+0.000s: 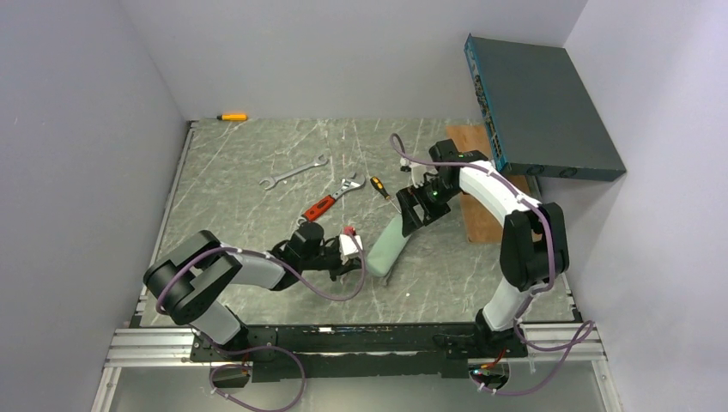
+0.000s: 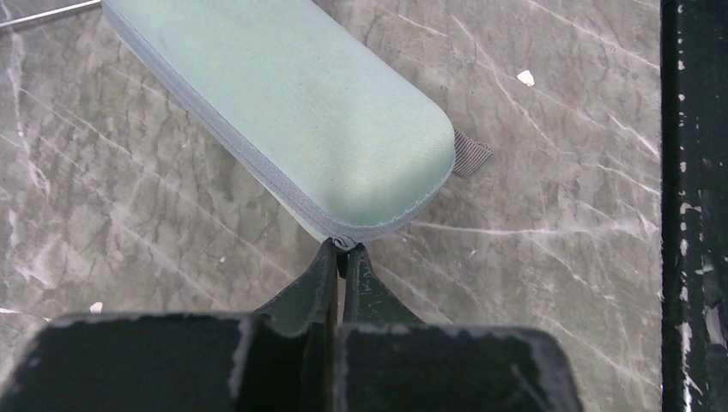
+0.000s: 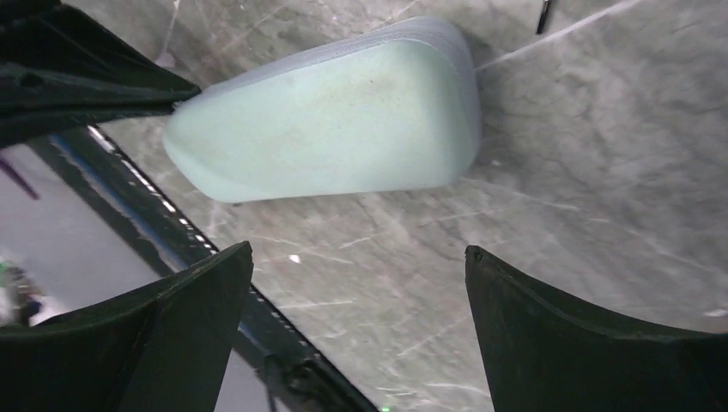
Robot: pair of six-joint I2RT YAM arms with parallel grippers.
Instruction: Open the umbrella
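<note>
No text, label, brand, number or sign can be read in any view; whatever markings there may be are too small or blurred.

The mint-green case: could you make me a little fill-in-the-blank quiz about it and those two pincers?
1. The left pincer is ____, its tips at the zipper seam of the mint-green case.
2. The right pincer hovers above the case with its jaws ____.
3. The wooden board lies on the robot's ____ side of the table.
Missing words: shut; open; right.
</note>
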